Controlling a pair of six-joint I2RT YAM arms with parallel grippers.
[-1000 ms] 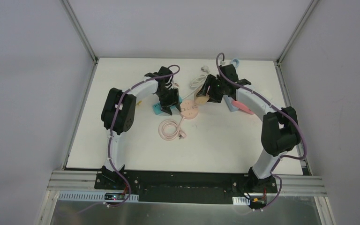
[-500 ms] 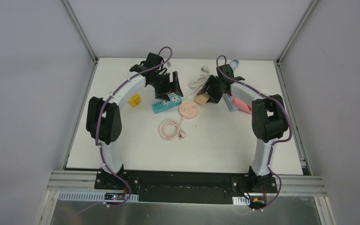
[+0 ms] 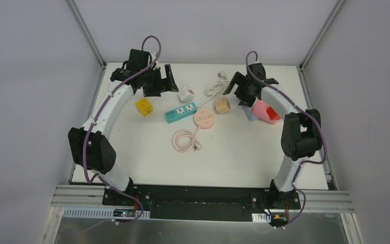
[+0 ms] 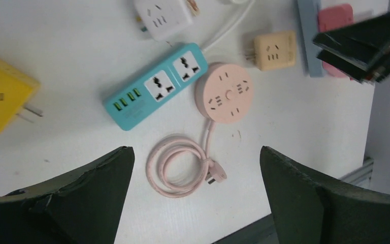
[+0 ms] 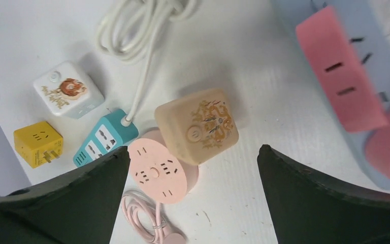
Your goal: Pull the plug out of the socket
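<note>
**Operator:** State the condition of the left gripper.

**Technician:** Its jaws stand wide apart and grip nothing. The unit hangs above the far left part of the table. Its wrist camera looks down at a slant at the items, with its fingers framing them.

**Operator:** And the right gripper?

**Technician:** The jaws are likewise wide apart and grip nothing. It hangs above the far right part of the table.

**Operator:** Locate the plug and the socket.

**Technician:** The white adapter lies on the table just beyond the teal power strip, apart from it. The strip's two large outlets face up. A white cable runs from the strip's end to a loose coil near the far edge. The beige adapter lies on its side just beside the round pink socket. Its prongs are level with the table, and the left wrist view shows a small gap between the two.

**Operator:** List the remaining items.

**Technician:** The yellow adapter lies to the left of the strip, apart from it. The pink cable is coiled on the near side of the round socket. On the right, a pink strip rests on a blue strip.
</note>
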